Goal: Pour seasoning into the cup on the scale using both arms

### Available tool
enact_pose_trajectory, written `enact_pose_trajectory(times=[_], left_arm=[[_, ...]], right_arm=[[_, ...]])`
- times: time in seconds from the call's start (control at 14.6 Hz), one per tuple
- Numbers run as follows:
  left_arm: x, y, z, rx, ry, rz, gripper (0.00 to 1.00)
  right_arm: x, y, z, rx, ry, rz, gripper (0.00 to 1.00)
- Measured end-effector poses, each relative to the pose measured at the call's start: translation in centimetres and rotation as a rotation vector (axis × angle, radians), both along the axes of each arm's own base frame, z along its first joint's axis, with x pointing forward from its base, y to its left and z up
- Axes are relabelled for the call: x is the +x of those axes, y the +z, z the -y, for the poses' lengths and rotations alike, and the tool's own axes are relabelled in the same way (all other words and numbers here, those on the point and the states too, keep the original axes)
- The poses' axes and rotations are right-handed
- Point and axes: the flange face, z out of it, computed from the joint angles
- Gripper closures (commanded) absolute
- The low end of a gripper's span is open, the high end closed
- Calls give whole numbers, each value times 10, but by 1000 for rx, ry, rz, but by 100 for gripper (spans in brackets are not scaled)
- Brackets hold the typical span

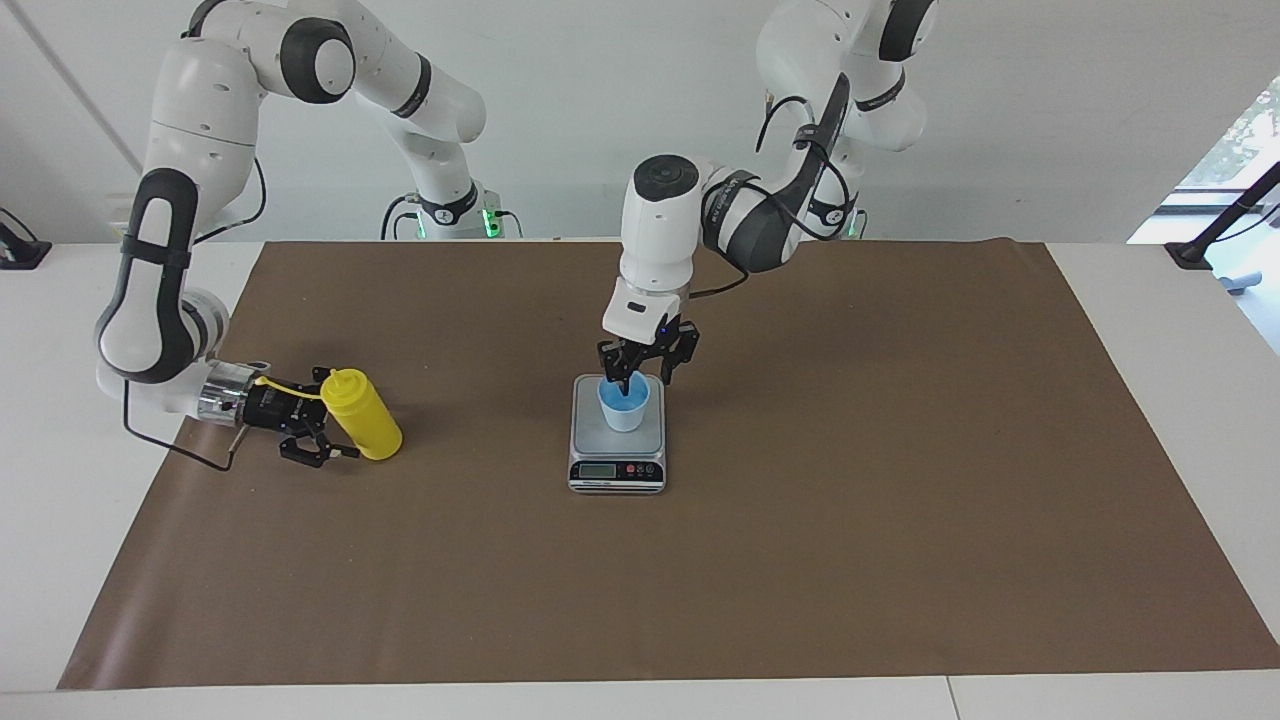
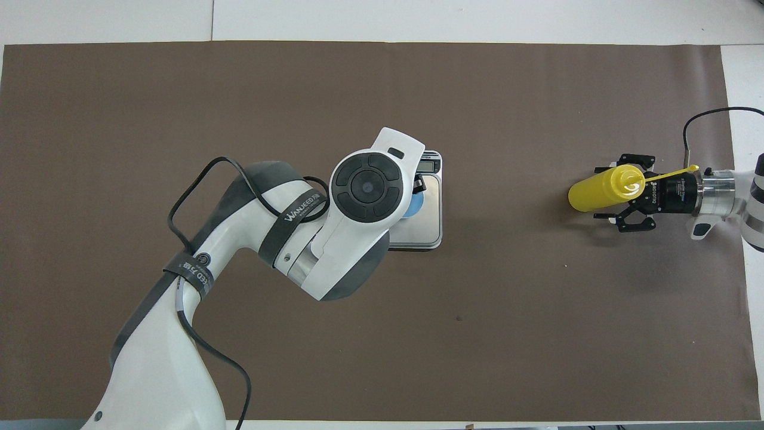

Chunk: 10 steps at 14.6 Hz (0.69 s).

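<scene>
The scale (image 1: pixel 617 436) sits on the brown mat (image 1: pixel 800 520) near the middle of the counter (image 1: pixel 1150 290), its black display panel on the edge farther from the robots. The light blue cup (image 1: pixel 624 403) stands upright on the steel platform.

The left arm (image 1: pixel 745 215) reaches in from its base and points its wrist straight down over the scale. The left claw (image 1: pixel 636 372) hangs right at the cup: one finger dips inside the rim and the other stands outside it, on the side toward the left arm's end of the counter, with the cup wall between them. The fingers are spread apart rather than pinched, so the claw reads as open around the rim. From overhead the wrist hides most of the cup (image 2: pixel 415 203), leaving only a blue sliver on the scale (image 2: pixel 427 224).

The seasoning (image 1: pixel 362 412) stands on the mat well apart from the scale, toward the right arm's end of the counter. It is a yellow squeeze bottle with a thin cap strap trailing over the wrist. The right arm (image 1: pixel 165 290) comes in low and level, and the right claw (image 1: pixel 335 420) is opened wide around the bottle's side, its fingers flanking the body without closing on it. The overhead view shows the same: the bottle (image 2: pixel 603 188) between the parted fingers of the right claw (image 2: pixel 615 191).
</scene>
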Motion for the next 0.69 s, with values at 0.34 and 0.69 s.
enact_pose_trajectory(times=[0.34,0.69], left_arm=[[32,27,-110,47,-60,0,0],[56,68,-220,98,-141,-38,0]], right_arm=[[1,5,-3,-4,2,7,17],[2,5,-6,11,-20,12,100]])
